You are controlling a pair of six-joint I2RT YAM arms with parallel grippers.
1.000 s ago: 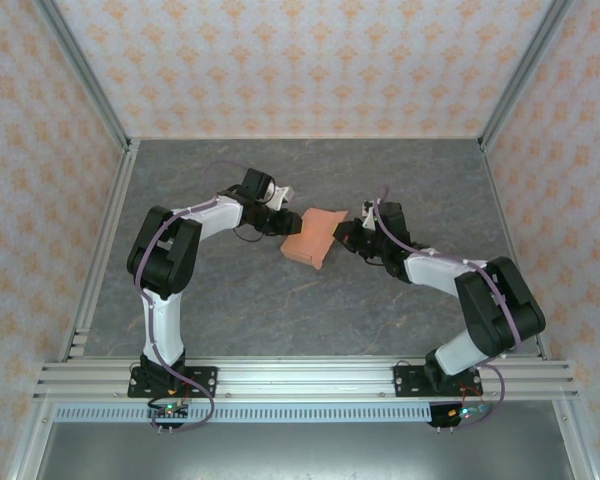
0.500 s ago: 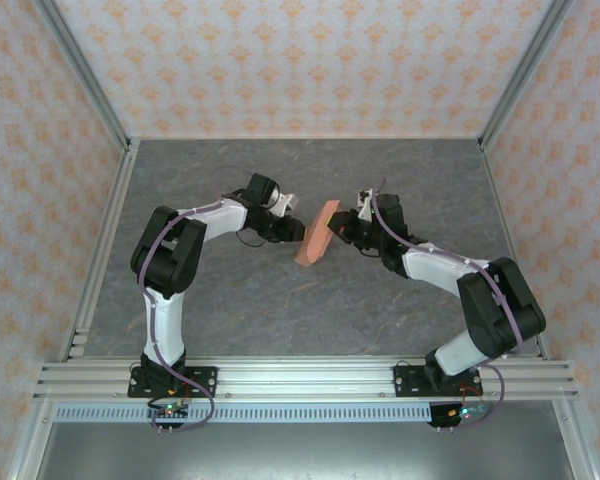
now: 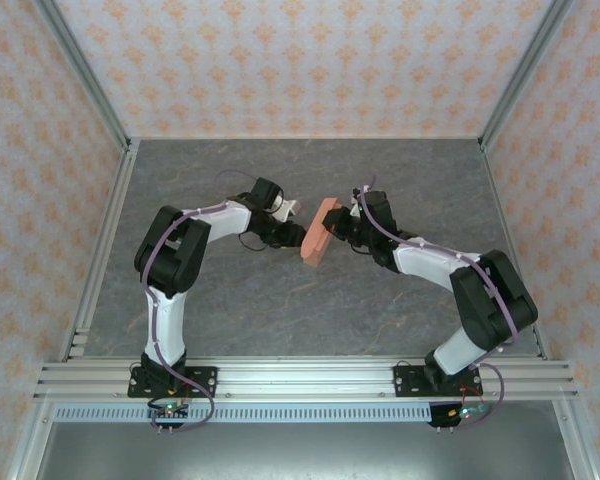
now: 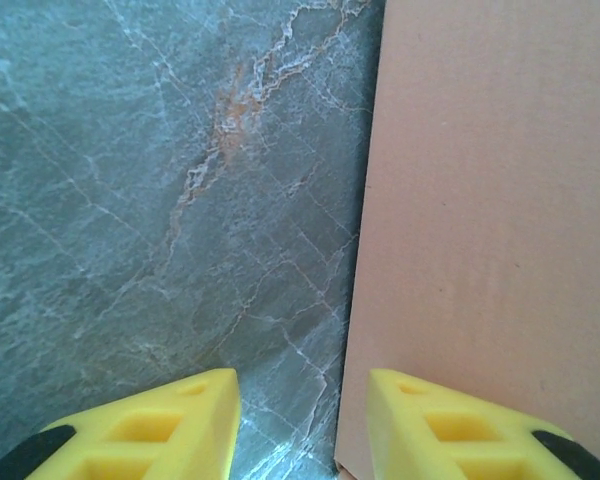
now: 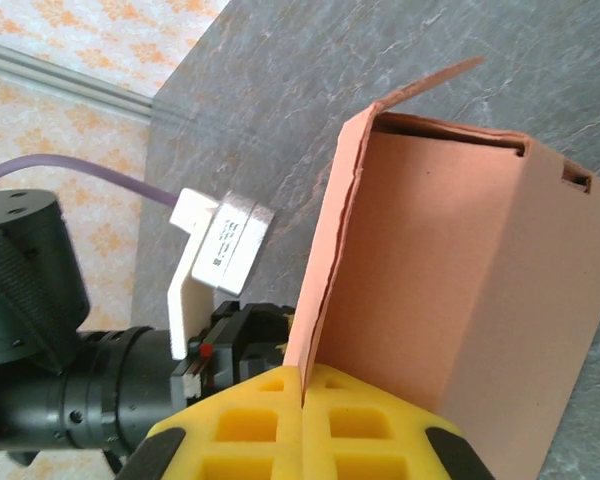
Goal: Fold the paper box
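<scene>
The paper box (image 3: 318, 230) is a salmon-orange cardboard shell standing on its edge at mid-table, between the two grippers. My right gripper (image 3: 337, 232) is at its right side. In the right wrist view the yellow fingertips (image 5: 302, 378) are shut on a thin side wall of the box (image 5: 430, 280), whose hollow inside faces the camera. My left gripper (image 3: 297, 236) is close against the box's left face. Its fingers stand apart (image 4: 302, 400) over bare table, and the flat panel of the box (image 4: 500, 200) rises just beyond the right finger (image 4: 450, 430).
The grey marbled table (image 3: 230, 300) is fenced by aluminium rails and patterned walls (image 3: 300, 60). The left arm's dark wrist (image 5: 70, 410) with a white bracket (image 5: 220, 250) sits just behind the box in the right wrist view.
The box has tipped from lying flatter to standing narrow on its edge. Both grippers have closed in toward the middle, and the left jaws have widened slightly.
</scene>
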